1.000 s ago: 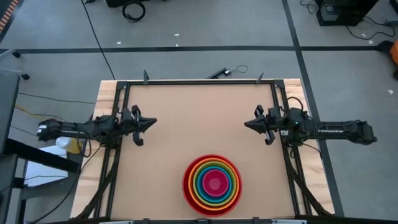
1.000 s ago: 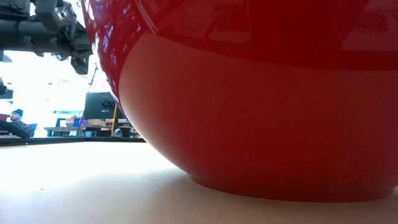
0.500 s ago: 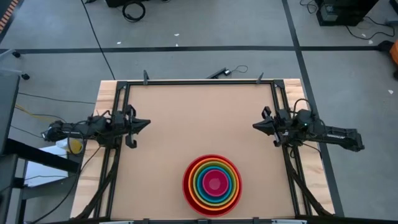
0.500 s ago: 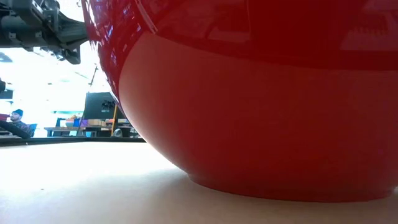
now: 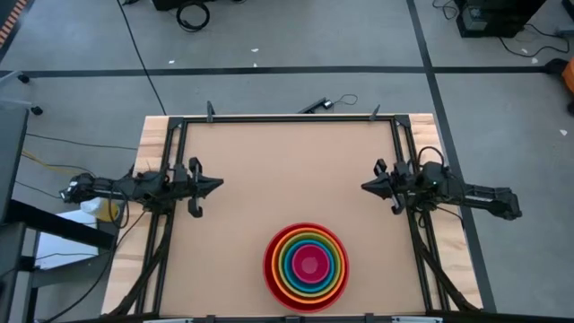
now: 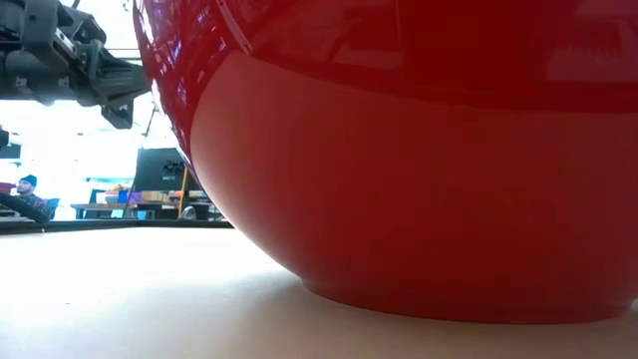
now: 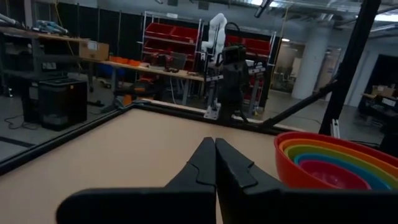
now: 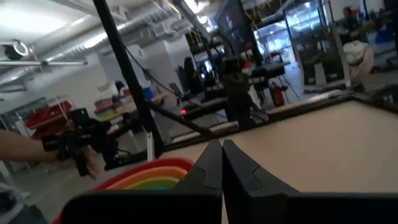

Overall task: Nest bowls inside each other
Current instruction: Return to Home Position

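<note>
High view: the bowls (image 5: 306, 266) are found nested as one stack at lower centre of the frame, red outermost, then orange, yellow, lime green, blue, pink in the middle. The left pincer (image 5: 218, 184) is placed at mid-left and the right pincer (image 5: 366, 187) at mid-right, both pointed inward and well apart from the stack, which lies below and between them, somewhat nearer the right. No long axis is presented by the round stack. The tan tabletop (image 5: 287, 152) is bare above the stack; nesting is judged complete, so only retreat to the edges is called for, and no obstacle is noted. Low view: most of the frame is filled by the red bowl (image 6: 419, 150), seated flat on the tabletop; an arm, taken for the left, is seen at upper left, and a person (image 6: 24, 187) at far left in the room. Left wrist view: the pincer (image 7: 214, 142) is seen with fingers pressed together and nothing held; the stack is at lower right. Right wrist view: the pincer (image 8: 222, 144) is likewise closed and empty, the stack at lower left, shelving and benches beyond.
</note>
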